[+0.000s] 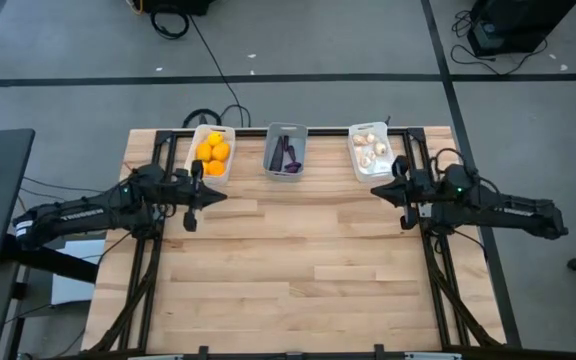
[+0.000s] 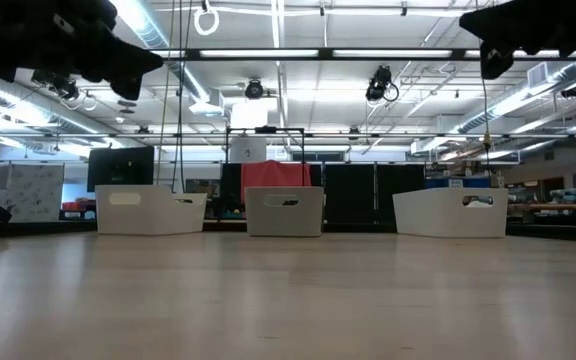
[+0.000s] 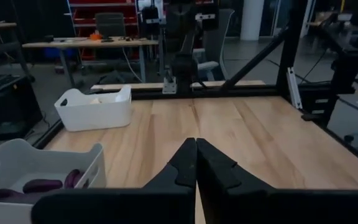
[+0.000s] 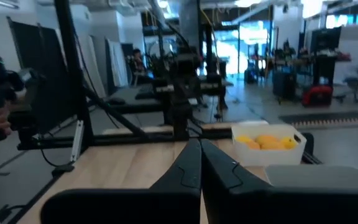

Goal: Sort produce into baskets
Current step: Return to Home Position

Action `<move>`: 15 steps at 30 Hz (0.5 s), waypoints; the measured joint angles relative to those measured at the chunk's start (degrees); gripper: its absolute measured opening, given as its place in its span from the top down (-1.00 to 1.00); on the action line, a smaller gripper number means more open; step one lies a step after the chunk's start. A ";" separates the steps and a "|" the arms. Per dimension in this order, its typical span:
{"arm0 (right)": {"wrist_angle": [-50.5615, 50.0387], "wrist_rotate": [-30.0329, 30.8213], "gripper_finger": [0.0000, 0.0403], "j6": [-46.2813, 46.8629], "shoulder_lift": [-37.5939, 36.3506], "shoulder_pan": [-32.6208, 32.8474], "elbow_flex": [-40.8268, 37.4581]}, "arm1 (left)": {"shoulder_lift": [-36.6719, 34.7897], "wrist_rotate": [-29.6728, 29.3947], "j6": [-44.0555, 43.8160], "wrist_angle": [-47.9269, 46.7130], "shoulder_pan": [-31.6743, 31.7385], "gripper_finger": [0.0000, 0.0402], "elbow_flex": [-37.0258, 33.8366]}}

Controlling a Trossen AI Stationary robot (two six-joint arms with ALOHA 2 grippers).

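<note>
Three baskets stand in a row along the far edge of the tabletop [image 1: 298, 270], each apart from its neighbour. Nearest the far left corner, the left white basket [image 1: 213, 179] holds the orange fruits [image 1: 213, 153], piled close together. At the middle of the far edge, the grey basket [image 1: 286, 128] holds the purple pieces [image 1: 288, 158]. Toward the far right corner, the right white basket [image 1: 369, 127] holds the garlic bulbs [image 1: 370, 150].

The left gripper [image 1: 218, 196] hangs over the tabletop by its left edge, a little nearer than the left white basket and pointing toward the middle of the table. Its wrist view shows the two fingers [image 3: 182, 165] pressed flat against each other with nothing between them. The grey basket with its purple pieces lies off to one side of them, and the right white basket sits farther on.

The right gripper [image 1: 374, 189] hangs over the tabletop by its right edge, just nearer than the right white basket and also pointing inward. Its fingers [image 4: 188, 165] likewise meet tip to tip and carry nothing, and the left white basket with its orange fruits shows beyond them. In the low view both arms are dark shapes well above the wood.
</note>
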 joint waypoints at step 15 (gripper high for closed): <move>-2.80 -0.50 0.98 8.95 -12.30 -0.23 -11.05 | -17.06 -0.12 -3.20 -6.02 0.00 0.94 -7.11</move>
